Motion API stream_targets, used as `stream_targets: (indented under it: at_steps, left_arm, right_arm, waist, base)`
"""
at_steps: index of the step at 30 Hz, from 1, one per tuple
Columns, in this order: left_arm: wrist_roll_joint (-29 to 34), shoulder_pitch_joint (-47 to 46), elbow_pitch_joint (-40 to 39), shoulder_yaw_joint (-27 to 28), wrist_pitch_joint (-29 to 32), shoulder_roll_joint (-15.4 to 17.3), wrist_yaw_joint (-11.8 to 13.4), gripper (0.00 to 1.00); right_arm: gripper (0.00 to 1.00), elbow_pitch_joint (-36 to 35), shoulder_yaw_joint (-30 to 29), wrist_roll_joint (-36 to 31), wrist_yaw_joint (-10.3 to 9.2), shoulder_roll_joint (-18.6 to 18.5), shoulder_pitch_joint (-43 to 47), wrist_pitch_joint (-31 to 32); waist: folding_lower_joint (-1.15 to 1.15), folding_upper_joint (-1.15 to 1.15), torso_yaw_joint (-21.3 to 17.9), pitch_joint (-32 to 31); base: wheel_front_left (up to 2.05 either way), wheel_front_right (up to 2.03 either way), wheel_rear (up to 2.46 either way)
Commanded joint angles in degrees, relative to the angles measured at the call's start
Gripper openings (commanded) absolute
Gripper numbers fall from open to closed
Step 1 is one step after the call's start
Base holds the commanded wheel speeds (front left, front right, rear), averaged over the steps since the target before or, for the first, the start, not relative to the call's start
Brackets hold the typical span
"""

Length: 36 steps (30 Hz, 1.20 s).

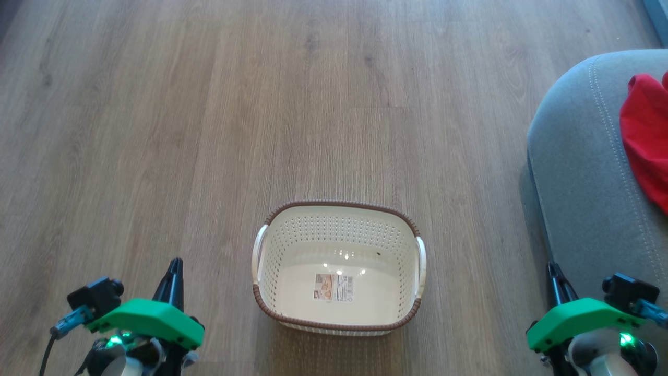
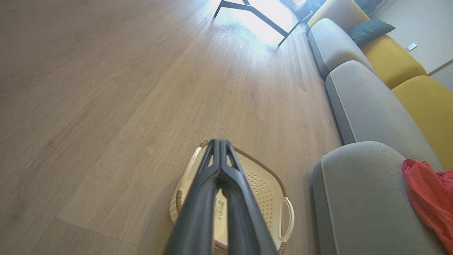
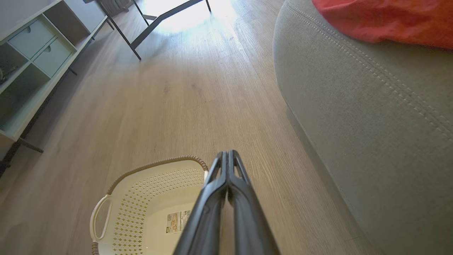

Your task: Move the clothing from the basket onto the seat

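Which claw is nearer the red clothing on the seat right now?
Right. The right claw is beside the seat, short of the clothing; the left claw is on the basket's far side.

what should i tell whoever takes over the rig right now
Left gripper: fingers shut, holding nothing, low to the left of the basket.
Right gripper: fingers shut, holding nothing, low beside the seat.
Basket: on the floor, empty except for its label sticker.
Clothing: lying on the seat.
Done: the move looks complete.
Left: nothing apparent.
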Motion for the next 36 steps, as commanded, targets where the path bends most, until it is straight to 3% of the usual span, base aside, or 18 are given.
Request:
stream_targets:
  at_steps: [1, 36]
  left_arm:
    - [-1.5, -2.8, -2.1, 2.0, 0.4, 0.3, -0.6, 0.00]
    - [-18.8, -3.2, -3.3, 9.2, 6.1, -2.9, -4.1, 0.00]
  right_arm:
    - [0.00, -2.2, -0.2, 2.1, 0.12, -0.3, -2.5, 0.5]
    - [0.00, -3.8, -2.3, 26.7, 0.23, 0.4, -3.6, 6.0]
  waist:
    - [0.00, 0.00, -0.1, -0.1]
    - [0.00, 0.00, -1.1, -1.5]
  base:
    - [0.00, 0.00, 0.00]
    - [0.00, 0.00, 0.00]
